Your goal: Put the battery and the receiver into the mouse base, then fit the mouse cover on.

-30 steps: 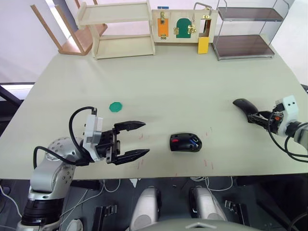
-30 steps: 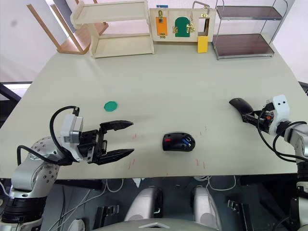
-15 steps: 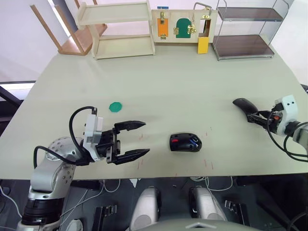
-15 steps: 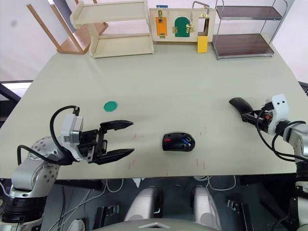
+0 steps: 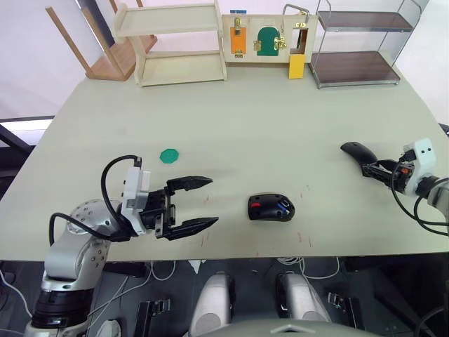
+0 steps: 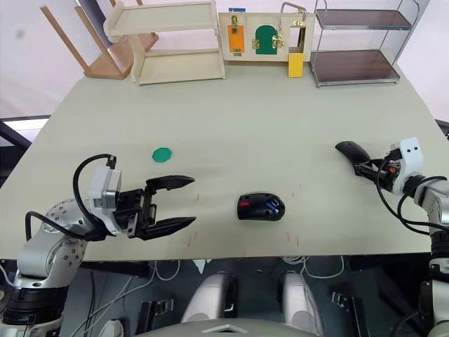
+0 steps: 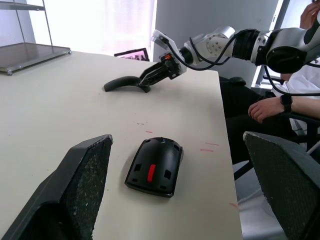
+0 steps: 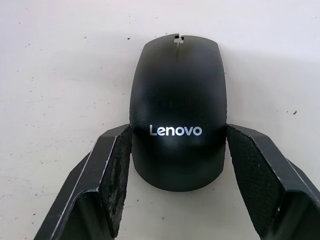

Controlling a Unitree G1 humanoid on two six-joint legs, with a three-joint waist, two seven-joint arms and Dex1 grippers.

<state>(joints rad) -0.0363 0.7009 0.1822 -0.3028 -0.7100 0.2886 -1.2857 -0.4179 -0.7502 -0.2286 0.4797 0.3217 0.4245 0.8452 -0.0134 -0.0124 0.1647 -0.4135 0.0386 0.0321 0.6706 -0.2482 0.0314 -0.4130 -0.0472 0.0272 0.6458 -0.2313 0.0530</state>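
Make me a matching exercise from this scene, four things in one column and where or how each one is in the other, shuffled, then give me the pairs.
Column one:
1. mouse cover
2. mouse base
3. green disc
4. left gripper

Column two:
A. lies on the table beyond the left gripper
B. open, holding nothing
C. between the right gripper's fingers at the table's right side
D. near the table's front edge, in the middle, with red and blue showing inside

Pairs: 1-C, 2-D, 3-A, 4-B
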